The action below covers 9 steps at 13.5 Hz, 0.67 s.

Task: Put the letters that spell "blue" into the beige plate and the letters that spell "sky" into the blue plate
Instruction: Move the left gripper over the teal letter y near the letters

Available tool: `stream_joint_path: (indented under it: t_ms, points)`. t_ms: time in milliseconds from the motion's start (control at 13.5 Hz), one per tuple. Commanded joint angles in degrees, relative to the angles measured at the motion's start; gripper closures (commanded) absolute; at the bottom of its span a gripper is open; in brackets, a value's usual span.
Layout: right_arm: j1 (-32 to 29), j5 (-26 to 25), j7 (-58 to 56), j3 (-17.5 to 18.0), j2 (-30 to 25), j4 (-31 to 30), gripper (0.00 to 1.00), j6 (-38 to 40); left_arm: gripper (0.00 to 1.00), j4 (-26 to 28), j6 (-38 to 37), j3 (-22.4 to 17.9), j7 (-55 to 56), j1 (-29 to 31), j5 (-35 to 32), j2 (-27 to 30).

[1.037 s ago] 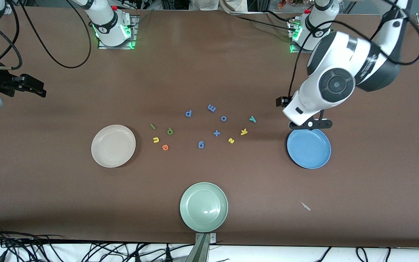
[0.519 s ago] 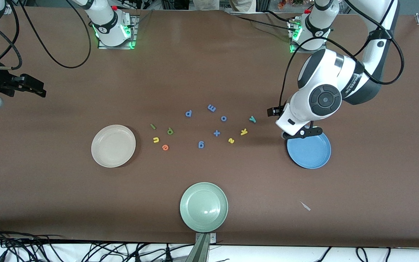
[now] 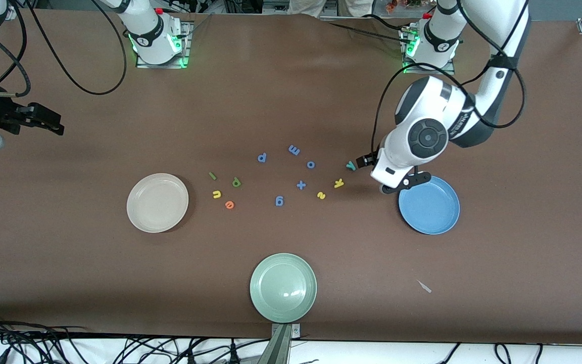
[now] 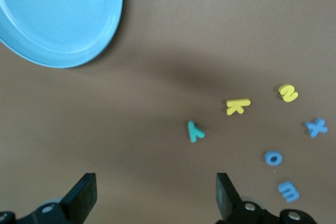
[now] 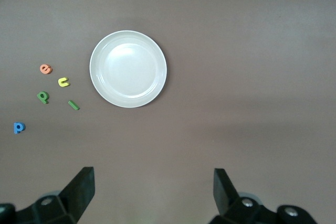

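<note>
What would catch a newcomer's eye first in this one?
The left gripper, open, hangs over the table beside the teal "y", by the blue plate. Small coloured letters lie scattered mid-table between it and the beige plate. The right gripper waits at the right arm's end.

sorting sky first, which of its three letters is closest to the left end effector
The teal y: it lies right beside the open left end effector, while the yellow k and yellow s sit nearer the front camera, farther from it.
</note>
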State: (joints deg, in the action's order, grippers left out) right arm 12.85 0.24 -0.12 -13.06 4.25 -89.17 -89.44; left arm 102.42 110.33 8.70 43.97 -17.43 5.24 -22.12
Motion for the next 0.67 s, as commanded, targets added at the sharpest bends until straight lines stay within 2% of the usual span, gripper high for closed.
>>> stream_joint_path:
  t_ms: [0, 222, 593]
  points:
    - [-0.3, 0.4, -0.2, 0.1, -0.7, -0.3, 0.0, 0.3, 0.0, 5.8, 7.7, 1.3, 4.3, 0.0, 1.2, 1.1]
    - [-0.3, 0.4, -0.2, 0.1, -0.7, -0.3, 0.0, 0.2, 0.0, 10.0, 15.7, 2.4, 8.1, -0.8, 1.2, 0.4]
    - [-0.3, 0.4, -0.2, 0.1, -0.7, -0.3, 0.0, 0.0, 0.0, 12.6, 21.9, 2.4, 12.2, -3.0, 0.5, -2.0]
